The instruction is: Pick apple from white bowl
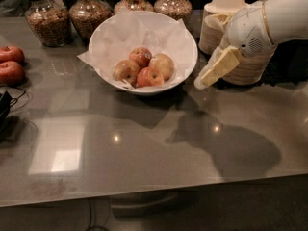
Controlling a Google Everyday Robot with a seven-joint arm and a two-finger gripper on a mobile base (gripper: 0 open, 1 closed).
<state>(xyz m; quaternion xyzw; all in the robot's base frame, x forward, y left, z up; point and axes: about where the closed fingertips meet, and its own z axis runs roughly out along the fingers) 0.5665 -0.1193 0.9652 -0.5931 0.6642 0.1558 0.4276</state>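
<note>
Grey and glossy, the tabletop [144,148] carries the white bowl [189,57] towards its far side, lined with crinkled white paper [120,32] that spills over the left rim. 4 apples lie together in the bowl. The apple [162,65], yellow-tan with a red blush, is the rightmost of them. It touches a redder apple [141,57] behind it and to the left, and a red-orange one [150,77] in front. A tan apple [127,70] lies furthest left.

The hand [204,78], cream-coloured, hangs from the white arm [269,23] that comes in from the right. It points down and to the left, just outside the bowl's right rim and above the tabletop, apart from the fruit. I cannot tell whether it is released or clenched. Its shadow falls on the tabletop in front of the bowl.

Behind the arm stand stacked tan disposable bowls [211,30]. 4 glass jars [45,16] of brown contents line the back edge. 2 deep-red apples [10,72] lie at the left edge, with a black cable [7,105] nearer the front.
</note>
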